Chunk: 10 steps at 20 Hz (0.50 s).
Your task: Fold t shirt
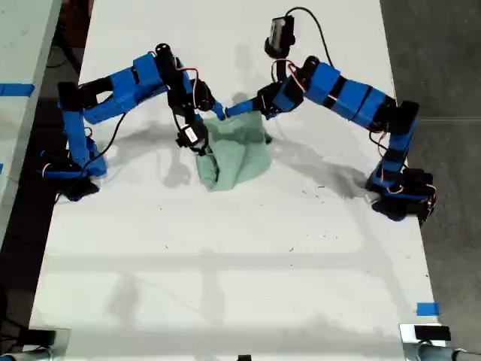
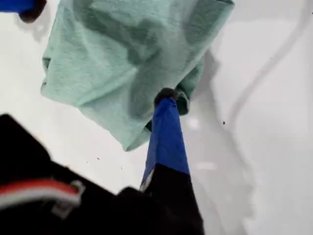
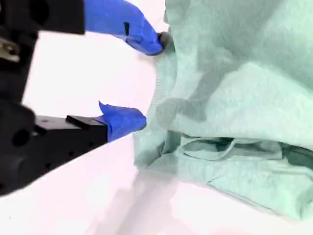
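The t shirt [image 1: 234,154] lies bunched on the bench [image 1: 225,263], nearer its far edge, partly doubled over but rumpled, so I judge the fold half done at best. My first hand [image 2: 165,100] seems clenched on a cloth edge, though its tips are hidden. My second hand [image 3: 146,83] is released beside the hem.

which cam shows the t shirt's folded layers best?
The second wrist view: the t shirt fills it, with stacked layers and a seam visible beside my open second claw. The exterior view shows the whole rumpled bundle, small. The first wrist view shows one hanging side.
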### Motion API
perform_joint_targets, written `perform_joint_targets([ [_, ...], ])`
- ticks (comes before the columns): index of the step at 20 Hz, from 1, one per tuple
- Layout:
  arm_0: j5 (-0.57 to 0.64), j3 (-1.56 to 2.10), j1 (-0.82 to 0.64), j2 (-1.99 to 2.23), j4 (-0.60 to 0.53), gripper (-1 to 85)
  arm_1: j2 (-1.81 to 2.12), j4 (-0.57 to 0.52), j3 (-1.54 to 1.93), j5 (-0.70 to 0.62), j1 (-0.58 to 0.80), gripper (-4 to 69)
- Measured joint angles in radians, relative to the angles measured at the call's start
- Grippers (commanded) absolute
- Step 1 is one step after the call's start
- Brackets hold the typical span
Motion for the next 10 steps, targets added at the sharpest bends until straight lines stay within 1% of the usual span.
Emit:
perform_joint_targets([
  [1, -0.002, 0.002, 0.002, 0.003, -0.002, -0.2, 0.0, 0.003, 0.0, 0.0, 0.0, 46.8],
  [2, -0.052, 0.052, 0.037, 0.051, -0.055, -0.2, 0.044, 0.049, 0.038, 0.052, -0.032, 46.8],
  [3, -0.164, 0.181, 0.129, 0.17, -0.175, -0.2, 0.17, 0.094, 0.163, 0.179, -0.129, 46.8],
  [4, -0.245, 0.37, 0.255, 0.345, -0.305, -0.2, 0.351, 0.104, 0.35, 0.321, -0.278, 46.8],
  [5, -0.272, 0.581, 0.351, 0.551, -0.368, -0.2, 0.537, 0.121, 0.529, 0.428, -0.399, 46.8],
  [6, -0.287, 0.764, 0.388, 0.735, -0.388, -0.2, 0.664, 0.127, 0.65, 0.472, -0.449, 46.7],
  [7, -0.296, 0.865, 0.383, 0.838, -0.4, -0.2, 0.73, 0.127, 0.696, 0.499, -0.445, 46.7],
  [10, -0.311, 0.94, 0.399, 0.907, -0.411, -0.2, 0.767, 0.129, 0.733, 0.517, -0.468, 46.7],
])
